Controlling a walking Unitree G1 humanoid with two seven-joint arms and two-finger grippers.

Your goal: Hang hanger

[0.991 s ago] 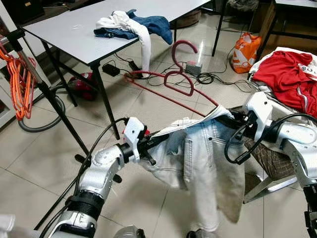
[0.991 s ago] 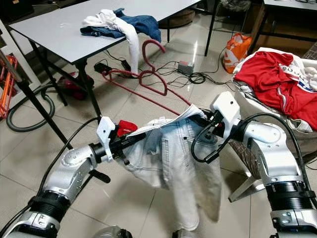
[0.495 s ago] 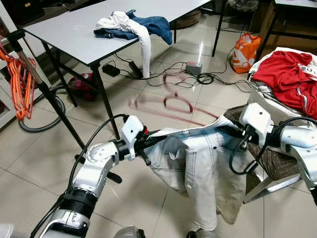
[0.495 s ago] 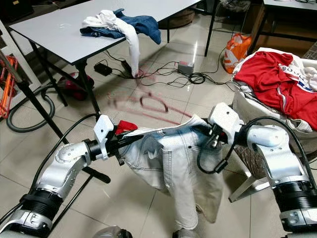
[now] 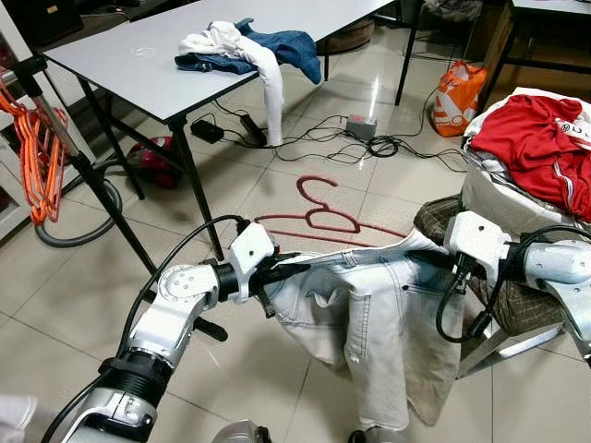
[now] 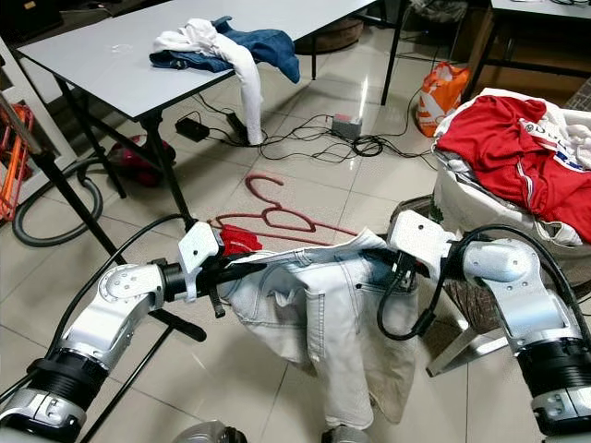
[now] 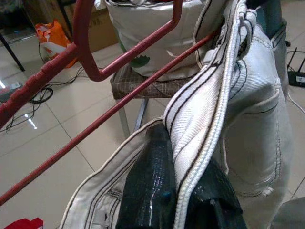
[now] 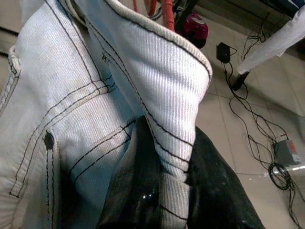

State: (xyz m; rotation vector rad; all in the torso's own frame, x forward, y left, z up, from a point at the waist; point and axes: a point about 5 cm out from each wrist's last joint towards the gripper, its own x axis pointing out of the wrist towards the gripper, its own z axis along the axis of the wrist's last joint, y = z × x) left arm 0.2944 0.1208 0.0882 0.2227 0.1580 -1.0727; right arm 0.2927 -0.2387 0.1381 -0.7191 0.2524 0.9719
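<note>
A tiled floor (image 5: 74,277) spreads under a grey table (image 5: 138,65) at the far left, which carries a heap of white and blue clothes (image 5: 245,46) with a white sleeve hanging over its edge; cables and a power box (image 5: 362,129) lie beyond it, an orange bag (image 5: 459,97) stands further back, and a red garment (image 5: 540,143) tops a pile at the right. Both arms reach forward at about the same height, stretching a pale denim garment (image 5: 383,323) between them. The left claw (image 5: 286,268) is clamped on the garment's left seam, its black fingers (image 7: 152,191) pinching the fabric edge; the right claw (image 5: 429,260) is clamped on the opposite edge, fingers (image 8: 143,191) either side of the ribbed hem. The red hanger (image 5: 319,217) lies just beyond the stretched fabric, its hook pointing away from the robot. Open tile lies between the table legs and the garment; a chair (image 5: 499,305) sits close beside the right arm.
</note>
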